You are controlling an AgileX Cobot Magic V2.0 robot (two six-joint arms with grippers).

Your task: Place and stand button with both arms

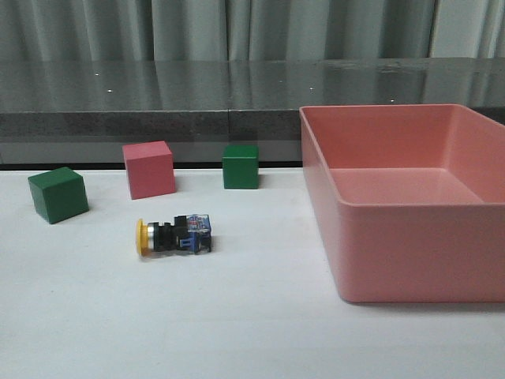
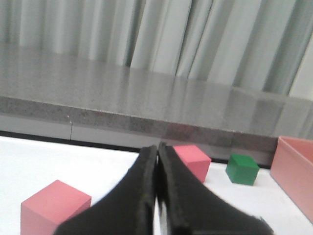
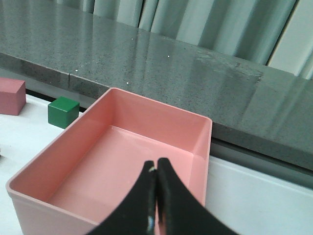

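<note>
Button [image 1: 174,235] lies sideways on open table [image 1: 237,316]; left tool [image 2: 157,161] and right tool [image 3: 156,174] seemingly pressed closed, empty.

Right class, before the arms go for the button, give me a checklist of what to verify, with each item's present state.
1. Button in view and unobstructed: ok, it lies alone on the table.
2. Button standing: not ok, it lies on its side, yellow cap pointing left in the front view.
3. Left gripper open for a grasp: not ok, fingers pressed together, holding nothing.
4. Right gripper open: not ok, also shut and empty, pointing toward the pink bin.
5. Space around the button: ok, the cubes and the bin stand apart from it.
6. Arms' distance from the button: cannot tell, neither wrist view shows it.
</note>
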